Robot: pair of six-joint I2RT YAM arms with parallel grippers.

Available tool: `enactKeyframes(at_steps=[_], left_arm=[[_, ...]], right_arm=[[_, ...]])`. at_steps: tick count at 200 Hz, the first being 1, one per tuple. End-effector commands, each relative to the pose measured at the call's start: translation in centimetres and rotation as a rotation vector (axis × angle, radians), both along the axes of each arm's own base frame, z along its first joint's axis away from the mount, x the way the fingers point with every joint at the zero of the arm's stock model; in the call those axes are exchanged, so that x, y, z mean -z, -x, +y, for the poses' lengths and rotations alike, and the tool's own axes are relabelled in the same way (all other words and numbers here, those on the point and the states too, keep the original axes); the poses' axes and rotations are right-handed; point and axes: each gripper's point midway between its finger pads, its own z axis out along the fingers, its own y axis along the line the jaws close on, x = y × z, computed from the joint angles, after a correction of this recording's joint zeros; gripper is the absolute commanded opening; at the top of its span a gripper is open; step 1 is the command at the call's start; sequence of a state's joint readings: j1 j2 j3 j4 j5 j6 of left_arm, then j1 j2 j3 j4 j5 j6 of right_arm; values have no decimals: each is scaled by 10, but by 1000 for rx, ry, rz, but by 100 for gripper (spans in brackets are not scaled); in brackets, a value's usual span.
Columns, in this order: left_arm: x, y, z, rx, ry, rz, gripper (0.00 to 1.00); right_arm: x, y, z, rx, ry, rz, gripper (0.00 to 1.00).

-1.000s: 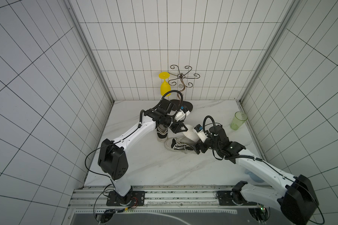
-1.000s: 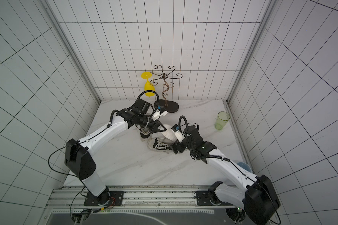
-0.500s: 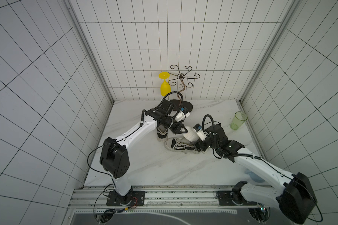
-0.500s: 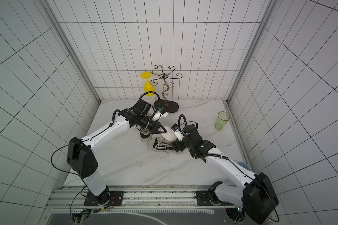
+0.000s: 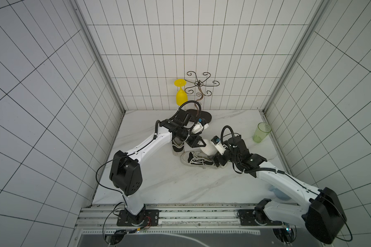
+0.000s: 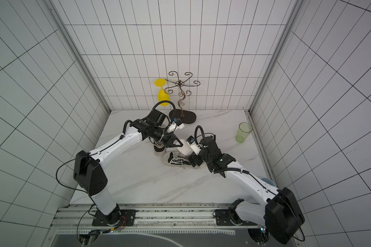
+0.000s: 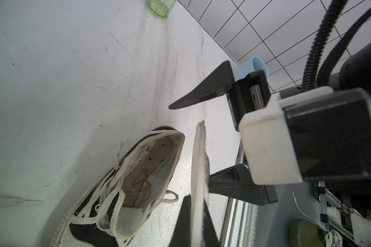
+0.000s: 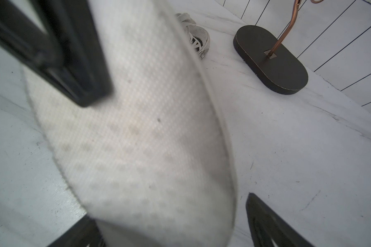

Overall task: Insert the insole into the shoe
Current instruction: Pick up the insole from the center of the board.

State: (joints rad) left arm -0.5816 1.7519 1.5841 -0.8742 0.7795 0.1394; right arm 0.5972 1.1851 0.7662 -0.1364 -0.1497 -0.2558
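Left gripper (image 5: 201, 143), insole (image 5: 208, 148); spare shoe (image 5: 177, 149) beside

You have on your counter (image 5: 159, 181) two shoes, both black and white: the first shoe (image 5: 196, 161) and the second shoe (image 5: 177, 148). You have one insole (image 5: 208, 148). Cups number two: one green cup (image 5: 261, 132), one blue cup (image 7: 244, 69). Stemmed glasses: one yellow goblet (image 5: 181, 94). Stands: one wire stand (image 6: 186, 117) on a dark base.
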Motion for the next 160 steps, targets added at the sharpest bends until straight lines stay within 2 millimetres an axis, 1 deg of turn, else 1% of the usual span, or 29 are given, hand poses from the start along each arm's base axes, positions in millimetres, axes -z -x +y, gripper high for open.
enactKeyframes(at_steps=[1,17,43,65,79,105,117,140,150,160], left_arm=[[-3,5,-5,45,10,-5,0],[1,3,-4,35,-1,-3,0],[3,1,-5,27,-6,5,0],[4,-4,-4,5,-17,3,0],[4,-8,-3,-12,-20,3,0],[3,-17,-4,-50,-21,5,0],[3,-21,-5,-69,-21,4,3],[5,-24,-7,-82,-18,10,14],[5,-26,-6,-93,-21,9,18],[6,-27,-6,-101,-24,8,21]], right_arm=[[-62,-19,18,-25,-84,-140,91],[-65,-19,19,-33,-87,-143,83],[-65,-16,23,-53,-100,-131,66],[-65,-13,22,-56,-109,-124,61],[-64,-10,22,-60,-110,-119,55],[-60,-5,19,-59,-115,-107,53],[-59,-2,18,-59,-118,-99,51],[-56,2,15,-55,-119,-90,49],[-55,3,14,-53,-117,-86,45],[-54,3,13,-47,-114,-82,43]])
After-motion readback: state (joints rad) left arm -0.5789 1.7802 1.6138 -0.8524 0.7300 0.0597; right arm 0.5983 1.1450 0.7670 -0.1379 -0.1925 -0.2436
